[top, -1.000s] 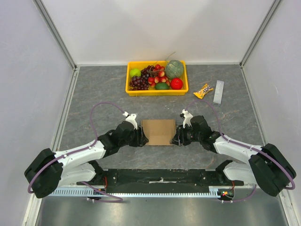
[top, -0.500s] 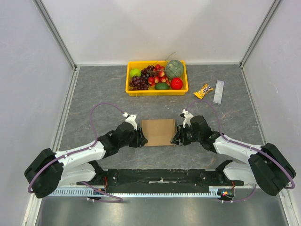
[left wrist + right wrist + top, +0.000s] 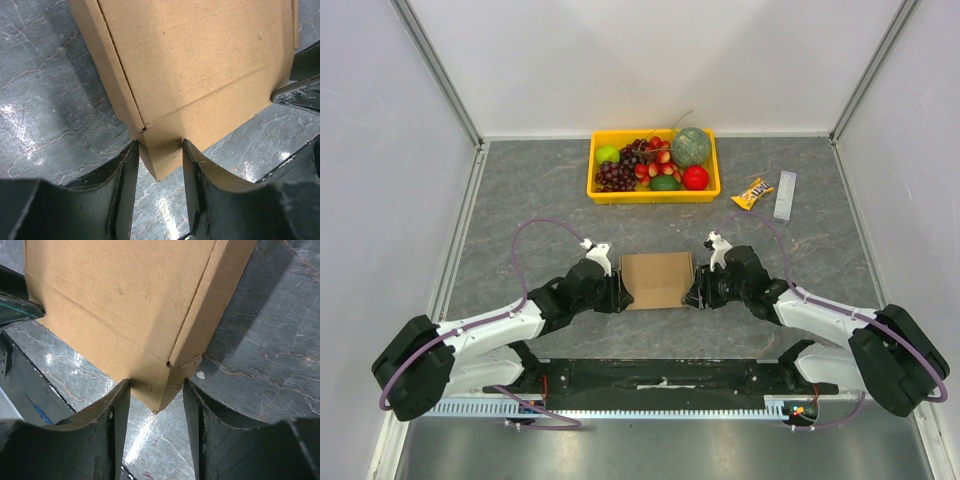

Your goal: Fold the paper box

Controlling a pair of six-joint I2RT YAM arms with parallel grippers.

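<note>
The brown paper box sits on the gray tabletop, between the two arms. The left pincer is partly closed around its left corner. The right pincer is half open around its right corner.

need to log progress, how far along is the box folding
Mostly formed: the paper box reads as a closed carton with side walls folded down. In hand: left fingers and right fingers each sit around a near corner flap. Left: probably tucking those corners; the far end is unclear.
</note>
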